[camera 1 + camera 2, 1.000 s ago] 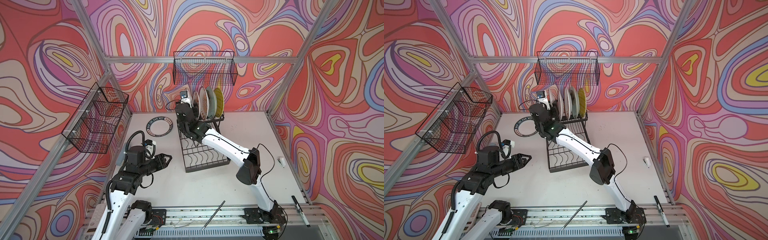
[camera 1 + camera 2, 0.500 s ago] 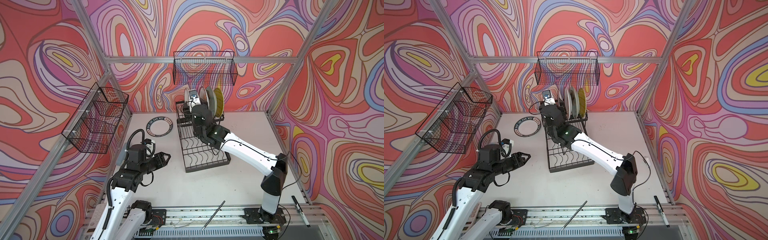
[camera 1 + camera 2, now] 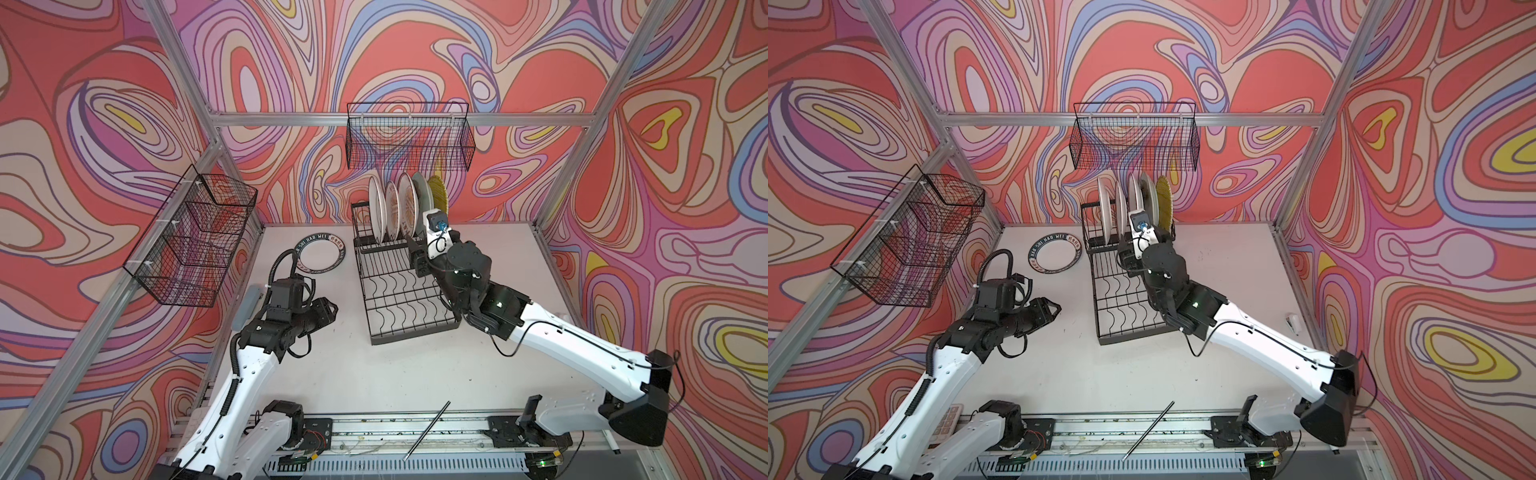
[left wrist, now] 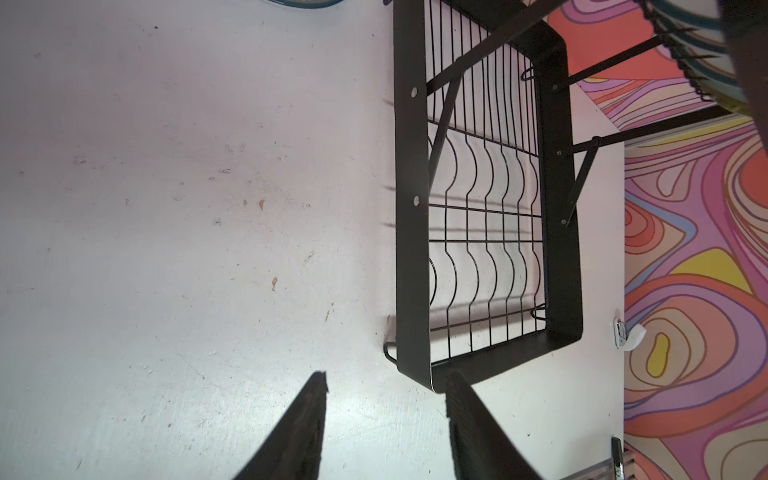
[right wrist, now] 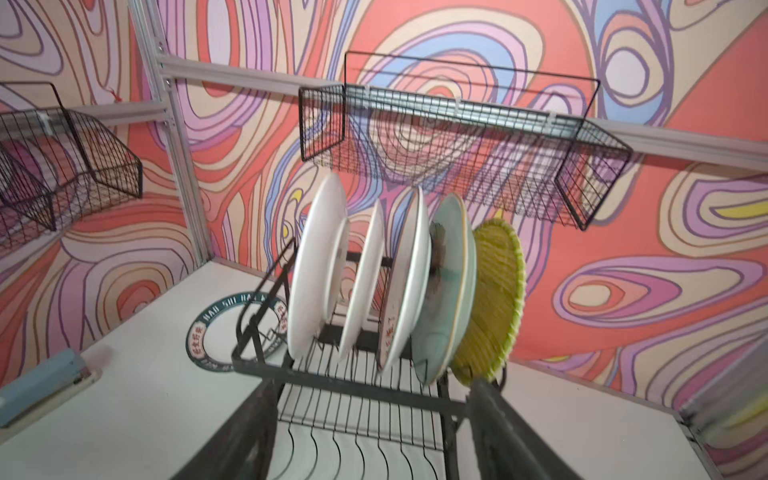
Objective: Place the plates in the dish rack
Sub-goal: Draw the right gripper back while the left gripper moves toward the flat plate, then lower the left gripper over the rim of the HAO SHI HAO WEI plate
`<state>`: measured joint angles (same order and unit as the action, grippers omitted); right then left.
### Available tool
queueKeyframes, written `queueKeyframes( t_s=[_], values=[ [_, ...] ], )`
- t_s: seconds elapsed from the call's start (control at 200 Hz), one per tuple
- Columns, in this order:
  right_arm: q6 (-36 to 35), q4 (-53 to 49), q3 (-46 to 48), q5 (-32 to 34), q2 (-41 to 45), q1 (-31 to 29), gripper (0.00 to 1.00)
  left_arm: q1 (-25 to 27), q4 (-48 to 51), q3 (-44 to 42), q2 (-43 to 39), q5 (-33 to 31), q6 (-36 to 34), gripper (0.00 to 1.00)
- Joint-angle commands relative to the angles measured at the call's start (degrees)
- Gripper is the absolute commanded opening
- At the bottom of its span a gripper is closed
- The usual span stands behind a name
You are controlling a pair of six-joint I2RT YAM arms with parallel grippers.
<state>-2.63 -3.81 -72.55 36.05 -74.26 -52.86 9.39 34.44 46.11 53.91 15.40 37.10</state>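
5/6 loaded: 5 round dinner plates (image 3: 399, 212) stand in the upper tier of the black wire dish rack (image 3: 407, 291). 1 left: black lettered-rim plate (image 3: 320, 253), flat on the white surface (image 3: 374, 374) beside the rack. Both empty, jaws apart: right pincer (image 5: 374, 403) at the rack, left pincer (image 4: 384, 386) over the surface.

The left arm (image 3: 249, 374) is bent at the elbow and the left gripper (image 4: 386, 378) is pointed toward the robot's right, its 2 fingers (image 4: 299, 424) parted with nothing between. The right arm (image 3: 573, 345) is stretched forward and the right gripper (image 5: 374, 384) is raised, spread wide, nothing gripped.
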Motion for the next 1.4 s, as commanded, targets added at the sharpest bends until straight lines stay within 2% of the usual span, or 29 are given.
queueKeyframes(
  t_s=[0.0, 0.18, 0.27, 0.371, 0.466, 0.646, 0.796, 1.147, 1.392],
  values=[
    [4.31, -1.20, 6.12, 4.50, 7.57, 0.03, 0.79, 0.16, -3.83, 0.48, 2.23, -4.39, 1.76, 0.50],
    [14.67, -7.73, 15.14, 9.44, 19.14, 4.11, 0.84, 0.18, -10.31, -1.44, 6.52, -9.24, 3.39, 0.50],
    [19.33, -12.35, 18.50, 9.57, 23.61, 7.54, 0.86, 0.19, -13.02, -1.94, 8.80, -12.30, 4.02, 0.50],
    [23.52, -16.84, 20.75, 9.98, 26.16, 11.91, 0.89, 0.15, -15.37, -1.69, 11.90, -15.59, 3.86, 0.49],
    [25.98, -20.33, 20.70, 7.05, 25.52, 16.53, 0.89, 0.13, -17.73, -1.46, 14.83, -18.24, 3.36, 0.49],
    [28.15, -23.80, 19.26, 0.11, 17.89, 23.60, 0.89, -0.57, -21.93, 1.09, 21.50, -17.47, 1.86, 0.49],
    [28.57, -23.49, 19.05, -3.00, 13.91, 25.88, 0.88, -1.86, -22.05, 5.40, 28.16, -13.92, 0.65, 0.48],
    [28.58, -22.80, 21.30, -4.60, 18.46, 28.62, 0.88, -5.67, -25.70, 13.10, 41.17, -8.83, -0.95, 0.47],
    [28.67, -23.42, 21.62, -3.56, 19.77, 28.80, 0.88, -6.05, -24.69, 19.77, 48.55, -12.71, -3.45, 0.46]
  ],
)
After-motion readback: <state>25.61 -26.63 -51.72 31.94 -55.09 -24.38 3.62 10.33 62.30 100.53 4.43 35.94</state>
